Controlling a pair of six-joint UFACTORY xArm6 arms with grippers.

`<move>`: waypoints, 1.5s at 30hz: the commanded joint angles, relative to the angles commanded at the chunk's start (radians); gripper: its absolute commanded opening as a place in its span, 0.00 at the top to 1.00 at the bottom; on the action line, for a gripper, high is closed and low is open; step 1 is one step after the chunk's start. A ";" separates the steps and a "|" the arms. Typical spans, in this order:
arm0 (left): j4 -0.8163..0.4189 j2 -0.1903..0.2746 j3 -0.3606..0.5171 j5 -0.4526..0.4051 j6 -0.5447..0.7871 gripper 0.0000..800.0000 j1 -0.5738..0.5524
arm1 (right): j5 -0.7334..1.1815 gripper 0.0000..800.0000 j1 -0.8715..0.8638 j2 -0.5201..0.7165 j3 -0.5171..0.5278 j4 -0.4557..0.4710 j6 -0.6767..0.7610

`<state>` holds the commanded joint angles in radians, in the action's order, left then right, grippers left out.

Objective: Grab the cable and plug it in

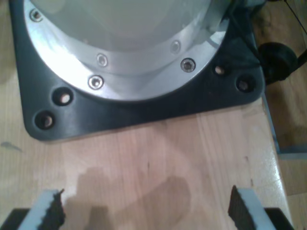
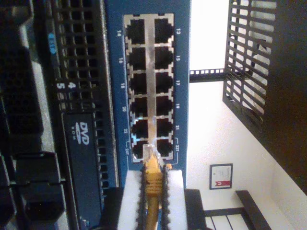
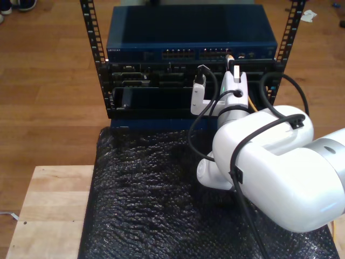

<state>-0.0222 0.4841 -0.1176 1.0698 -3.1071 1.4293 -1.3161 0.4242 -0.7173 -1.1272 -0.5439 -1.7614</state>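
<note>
Cable plug at switch port

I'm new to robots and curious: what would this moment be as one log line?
step: plugging in | my second gripper: shut on cable | clear plug: at switch port | my first gripper: open over wooden table

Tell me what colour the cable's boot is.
Yellow-orange; the cable shows best in the second wrist view.
</note>
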 joint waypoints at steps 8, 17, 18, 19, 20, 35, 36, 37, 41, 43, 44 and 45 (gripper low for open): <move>0.000 0.000 0.000 0.000 0.000 0.00 0.000 | -0.002 1.00 0.000 0.000 -0.008 0.000 -0.002; 0.000 0.000 0.000 0.000 0.000 0.00 0.000 | 0.000 1.00 0.000 -0.003 -0.023 0.000 -0.002; 0.000 0.000 0.000 0.000 0.000 0.00 0.000 | 0.000 1.00 0.000 -0.006 -0.023 0.000 -0.002; 0.000 0.000 0.000 0.000 0.000 0.00 0.000 | 0.000 1.00 0.000 -0.006 -0.023 0.000 -0.003; 0.000 0.000 0.000 0.000 0.000 0.00 0.000 | 0.000 1.00 0.000 -0.008 -0.023 0.000 -0.003; 0.000 0.000 0.000 0.000 0.000 0.00 0.000 | -0.009 1.00 -0.006 -0.017 -0.026 0.000 0.000; 0.000 0.000 0.000 0.000 0.000 0.00 0.000 | -0.009 1.00 -0.006 -0.017 -0.026 0.000 0.000; 0.000 0.000 0.000 0.000 0.000 0.00 0.000 | -0.009 1.00 -0.006 -0.017 -0.026 0.000 0.000; 0.000 0.000 0.000 0.000 0.000 0.00 0.000 | -0.012 1.00 -0.006 -0.015 -0.025 0.000 0.000; 0.000 0.000 0.000 0.000 0.000 0.00 0.000 | -0.014 1.00 -0.006 -0.015 -0.026 0.000 0.000; 0.000 0.000 0.000 0.000 0.000 0.00 0.000 | -0.014 1.00 -0.006 -0.015 -0.026 0.000 0.000; 0.000 0.000 0.000 0.000 0.000 0.00 0.000 | -0.014 1.00 -0.006 -0.015 -0.026 0.000 0.000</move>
<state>-0.0222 0.4841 -0.1176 1.0698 -3.1071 1.4293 -1.3299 0.4181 -0.7327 -1.1533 -0.5439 -1.7614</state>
